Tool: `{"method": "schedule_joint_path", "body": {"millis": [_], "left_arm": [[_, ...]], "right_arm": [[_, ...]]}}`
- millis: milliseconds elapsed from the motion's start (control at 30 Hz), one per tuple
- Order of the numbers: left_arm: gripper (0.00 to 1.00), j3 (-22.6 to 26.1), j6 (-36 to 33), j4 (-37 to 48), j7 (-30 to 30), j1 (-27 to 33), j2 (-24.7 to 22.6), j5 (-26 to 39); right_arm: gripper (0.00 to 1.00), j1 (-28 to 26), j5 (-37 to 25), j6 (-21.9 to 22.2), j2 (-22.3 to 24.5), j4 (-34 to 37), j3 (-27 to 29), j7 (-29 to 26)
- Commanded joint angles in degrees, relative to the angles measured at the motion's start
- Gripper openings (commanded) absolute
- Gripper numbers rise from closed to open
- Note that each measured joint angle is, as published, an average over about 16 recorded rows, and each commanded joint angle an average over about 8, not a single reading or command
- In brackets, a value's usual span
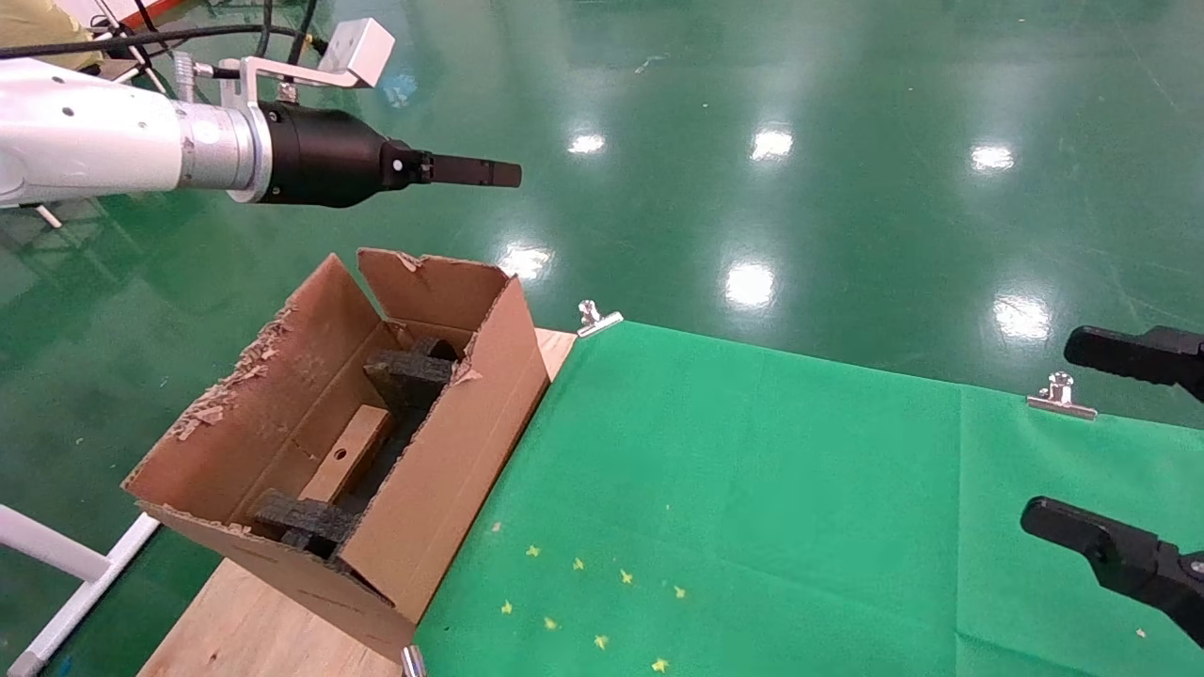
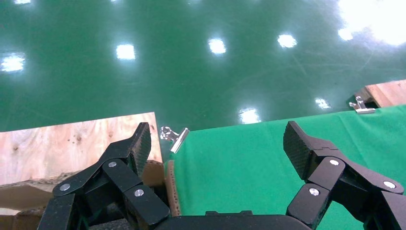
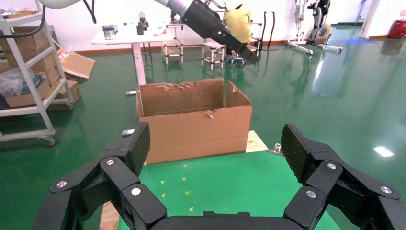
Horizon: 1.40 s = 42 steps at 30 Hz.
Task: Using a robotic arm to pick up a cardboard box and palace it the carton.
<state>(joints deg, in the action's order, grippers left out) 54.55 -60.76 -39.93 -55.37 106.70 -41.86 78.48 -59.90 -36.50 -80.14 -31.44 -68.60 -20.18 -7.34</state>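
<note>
The large carton [image 1: 451, 442] stands open on the table's left end, with ragged flaps and dark foam blocks inside. The small cardboard box [image 1: 362, 437] lies in it between the foam blocks, its round hole facing up. My left gripper [image 1: 499, 173], on the white robotic arm, hovers above and beyond the carton's far end. In the left wrist view it [image 2: 218, 143] is open and empty, with the carton's edge [image 2: 170, 184] below. My right gripper [image 1: 1053, 432] stays open and empty at the table's right side, facing the carton [image 3: 196, 127].
A green cloth [image 1: 752, 489] covers the wooden table [image 1: 254, 630], held by metal clips [image 1: 597, 320] [image 1: 1061, 400]. Small yellow star marks [image 1: 578, 602] sit near the front. Shiny green floor surrounds the table; shelves [image 3: 28, 86] and a white table [image 3: 134, 38] stand farther off.
</note>
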Motion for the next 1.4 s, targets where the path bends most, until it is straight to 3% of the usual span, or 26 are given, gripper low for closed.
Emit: {"method": "schedule_joint_path", "body": {"millis": [33, 1400], "left_arm": [[1.0, -0.18, -0.11, 0.09, 0.36, -0.18, -0.03, -0.13], [1.0, -27.21, -17.6, -23.69, 31.55, -31.87, 4.81, -25.85]], "right_arm": [[1.0, 0.0, 0.0, 0.0, 0.0, 0.0, 0.0, 0.0], [1.0, -0.27, -0.92, -0.94, -0.61, -0.85, 0.72, -0.59]]}}
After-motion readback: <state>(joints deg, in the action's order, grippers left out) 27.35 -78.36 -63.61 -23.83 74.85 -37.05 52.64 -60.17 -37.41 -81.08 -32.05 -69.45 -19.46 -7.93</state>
